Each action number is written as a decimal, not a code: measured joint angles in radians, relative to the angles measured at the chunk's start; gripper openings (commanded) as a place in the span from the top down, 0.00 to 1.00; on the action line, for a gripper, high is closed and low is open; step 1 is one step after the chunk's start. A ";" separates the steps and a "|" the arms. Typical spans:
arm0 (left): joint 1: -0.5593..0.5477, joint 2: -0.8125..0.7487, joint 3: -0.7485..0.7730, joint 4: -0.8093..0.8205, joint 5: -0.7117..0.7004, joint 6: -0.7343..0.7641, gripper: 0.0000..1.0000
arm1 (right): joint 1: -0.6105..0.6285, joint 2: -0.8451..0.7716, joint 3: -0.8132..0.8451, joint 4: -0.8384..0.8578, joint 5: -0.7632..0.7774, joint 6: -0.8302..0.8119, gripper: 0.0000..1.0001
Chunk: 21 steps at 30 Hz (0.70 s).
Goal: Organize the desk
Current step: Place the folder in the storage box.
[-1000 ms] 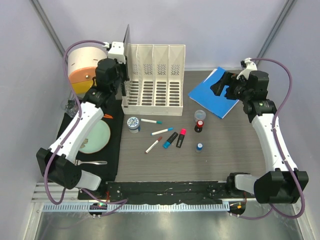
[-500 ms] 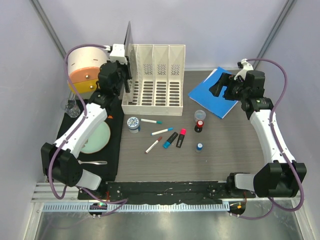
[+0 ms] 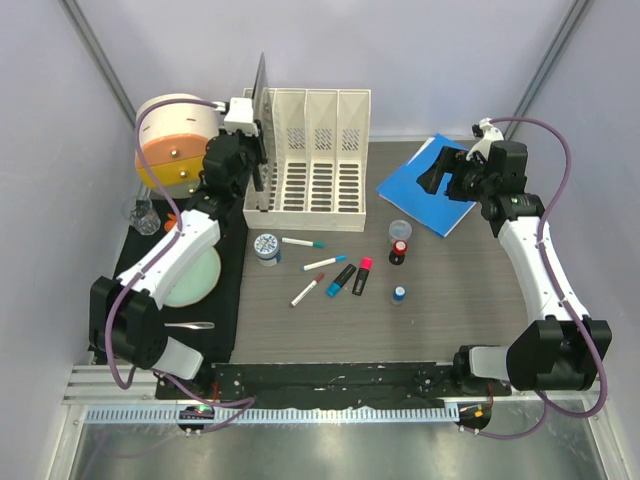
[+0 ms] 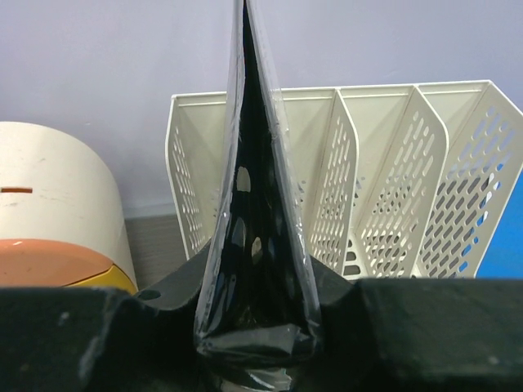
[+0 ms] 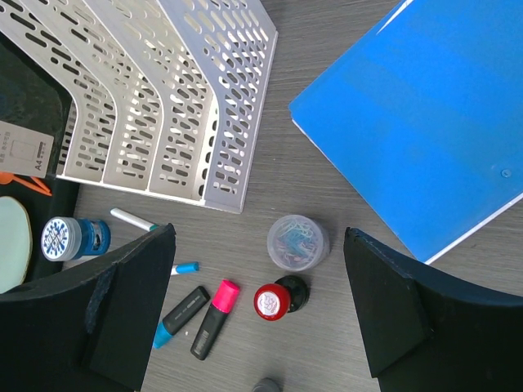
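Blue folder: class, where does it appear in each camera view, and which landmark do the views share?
Top external: blue folder at upper right, right of the white file rack.
Left wrist: the folder is a sliver at the right edge.
Right wrist: the folder fills the upper right.
Shared landmark: the rack.

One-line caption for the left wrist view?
Left tool grips a black plastic-wrapped folder upright, edge-on to the camera, before the white file rack.

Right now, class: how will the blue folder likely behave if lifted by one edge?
The blue folder looks thin and wide, so it would probably sag. Its smooth cover may slip. Lying flat on the desk, its edge looks hard to get under.
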 measured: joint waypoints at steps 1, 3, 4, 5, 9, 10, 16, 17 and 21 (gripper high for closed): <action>0.000 0.000 -0.003 0.008 0.000 0.000 1.00 | 0.000 0.001 0.000 0.000 0.000 0.000 0.11; 0.000 0.000 -0.004 0.022 0.000 0.002 1.00 | 0.000 0.002 0.000 0.000 0.000 0.000 0.11; 0.000 0.000 -0.004 0.026 0.000 0.003 1.00 | 0.000 0.002 0.000 0.000 -0.001 0.000 0.11; 0.000 0.000 -0.004 0.032 0.000 0.005 1.00 | 0.000 0.002 0.000 0.000 -0.002 0.000 0.11; 0.000 -0.015 -0.037 0.081 0.000 0.014 1.00 | 0.000 0.002 0.000 0.000 -0.006 0.000 0.11; 0.000 -0.021 -0.052 0.098 -0.002 0.019 1.00 | 0.000 0.002 0.000 0.001 -0.006 0.000 0.11; 0.000 -0.043 -0.111 0.182 -0.014 0.026 1.00 | 0.000 0.008 0.000 0.002 -0.008 0.000 0.11; 0.000 -0.043 -0.112 0.183 -0.014 0.026 1.00 | 0.000 0.011 0.000 0.001 -0.008 0.000 0.11; 0.000 -0.043 -0.105 0.164 -0.014 0.026 1.00 | 0.000 0.017 0.000 0.002 -0.008 0.000 0.11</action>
